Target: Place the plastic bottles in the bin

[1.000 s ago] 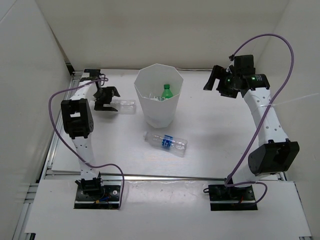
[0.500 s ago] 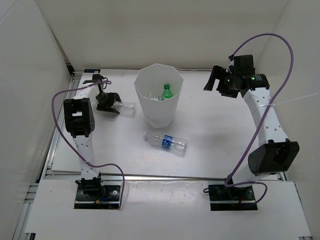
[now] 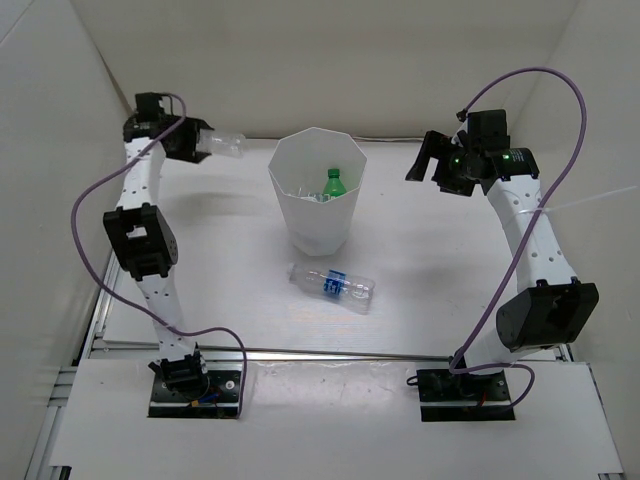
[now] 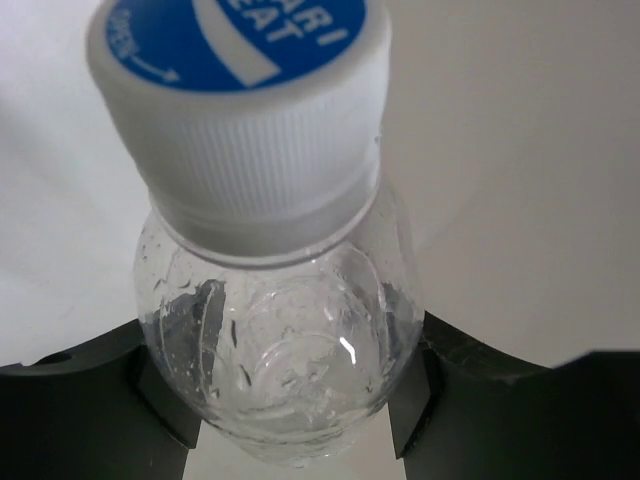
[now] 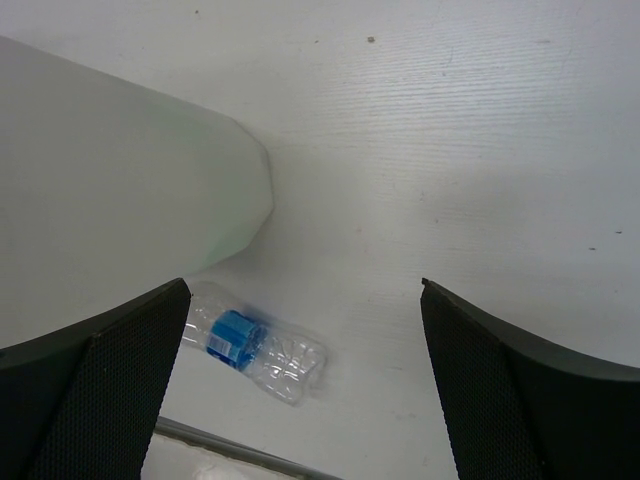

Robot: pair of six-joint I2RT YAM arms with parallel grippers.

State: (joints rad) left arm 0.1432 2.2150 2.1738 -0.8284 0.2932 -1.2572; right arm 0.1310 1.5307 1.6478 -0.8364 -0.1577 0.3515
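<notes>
White walls (image 3: 300, 60) box in a white tabletop (image 3: 430, 270). The white faceted bin (image 3: 318, 225) stands mid-table with a green bottle (image 3: 335, 181) inside it. At the bin's 6 o'clock, near it, a blue-labelled bottle (image 3: 332, 286) lies on its side. At the bin's 10 o'clock the left pincer (image 3: 200, 146) is raised off the tabletop, clenched around a clear bottle (image 3: 228, 146) whose white cap (image 4: 240, 90), printed blue, points away from the bin. At 2 o'clock the right pincer (image 3: 428, 160) hangs raised, spread wide, grasping nothing.
</notes>
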